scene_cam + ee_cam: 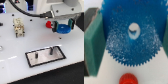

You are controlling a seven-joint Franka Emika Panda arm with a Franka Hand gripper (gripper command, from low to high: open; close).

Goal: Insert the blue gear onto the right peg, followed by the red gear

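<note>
Blue gear, seemingly in tool; one red gear.

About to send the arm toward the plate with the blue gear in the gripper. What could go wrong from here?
1. The blue gear is held flat by the gripper, but it probably needs its centre hole lined up to seat on the right peg.
2. The left peg stands close by on the same plate; the wide gear could catch it.
3. The red gear lies right beside the gripper and could get knocked.
</note>
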